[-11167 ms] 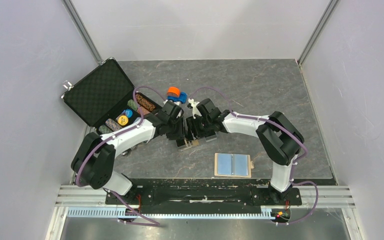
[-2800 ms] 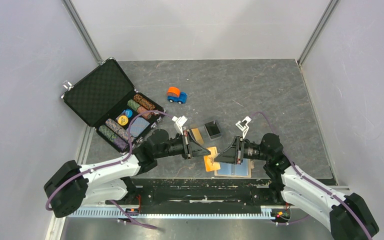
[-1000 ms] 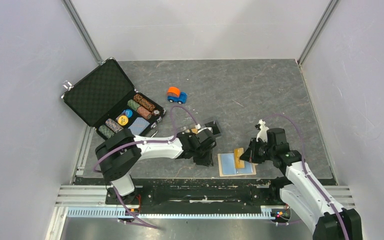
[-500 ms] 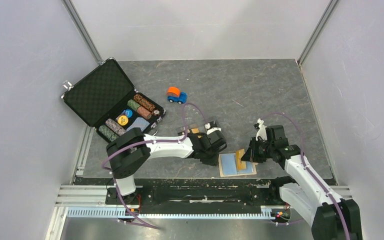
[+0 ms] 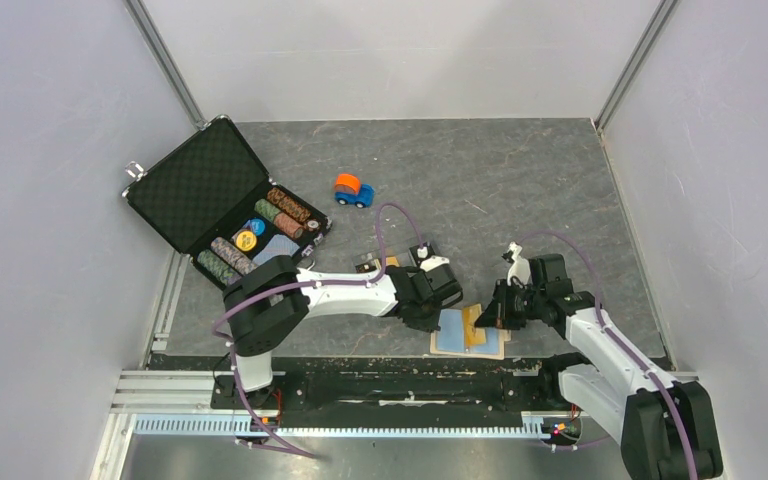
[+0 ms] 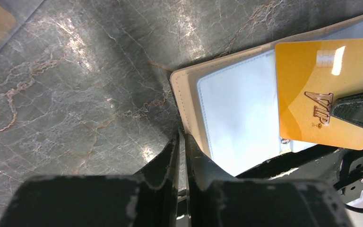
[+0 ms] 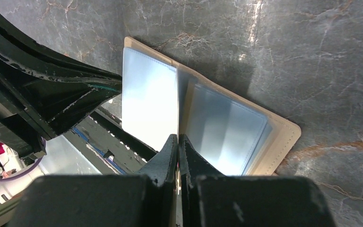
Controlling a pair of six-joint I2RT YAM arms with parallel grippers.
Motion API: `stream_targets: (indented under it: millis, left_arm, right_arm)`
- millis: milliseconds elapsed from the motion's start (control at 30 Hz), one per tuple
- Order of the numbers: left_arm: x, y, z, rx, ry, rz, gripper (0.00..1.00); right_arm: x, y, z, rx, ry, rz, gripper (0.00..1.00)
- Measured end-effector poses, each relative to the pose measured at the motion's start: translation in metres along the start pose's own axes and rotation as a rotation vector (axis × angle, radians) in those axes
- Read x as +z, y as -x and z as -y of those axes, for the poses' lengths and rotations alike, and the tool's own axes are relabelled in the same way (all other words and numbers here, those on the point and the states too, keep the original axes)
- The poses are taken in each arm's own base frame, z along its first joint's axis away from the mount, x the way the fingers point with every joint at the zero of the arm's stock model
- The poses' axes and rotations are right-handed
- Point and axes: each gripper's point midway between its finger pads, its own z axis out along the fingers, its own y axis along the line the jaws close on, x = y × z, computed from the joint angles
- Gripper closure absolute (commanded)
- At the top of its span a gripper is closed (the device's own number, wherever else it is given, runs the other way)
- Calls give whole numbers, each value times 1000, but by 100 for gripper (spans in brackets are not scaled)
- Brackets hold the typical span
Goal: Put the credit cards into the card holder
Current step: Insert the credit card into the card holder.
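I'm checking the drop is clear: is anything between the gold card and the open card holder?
Nothing visible. The gold card, pinched in the right gripper, is right over the card holder's clear sleeves. The left gripper sits at the holder's left edge, beside the card, not under it.

The dark grey marble-look tabletop (image 6: 75, 71) is showing a smooth, polished face, its pale veins catching glare. The beige leather-look bifold card holder (image 6: 184, 94) is looking matt with a stitched rim, while its clear plastic sleeves (image 6: 236, 118) are shining glossily. The gold plastic credit card (image 6: 312, 80) is gleaming, smooth and glossy. The left gripper (image 6: 180, 137) is looking like matt black plastic, with pale scuffs along its fingers (image 6: 123, 194). The open black chip case (image 5: 195, 185) is showing dimpled matt foam lining and bright metal trim.
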Motion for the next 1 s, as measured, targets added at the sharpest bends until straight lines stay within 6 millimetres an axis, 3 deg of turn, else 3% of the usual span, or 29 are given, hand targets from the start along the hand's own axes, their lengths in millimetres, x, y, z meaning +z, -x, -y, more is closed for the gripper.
stream_targets:
  millis: [633, 1000]
  left_arm:
    - [1, -1, 1, 10, 7, 11, 98]
    - [2, -2, 1, 9, 1, 16, 98]
  right_arm:
    - [-2, -5, 3, 40, 32, 19, 100]
    - [-1, -14, 5, 72, 55, 32, 100]
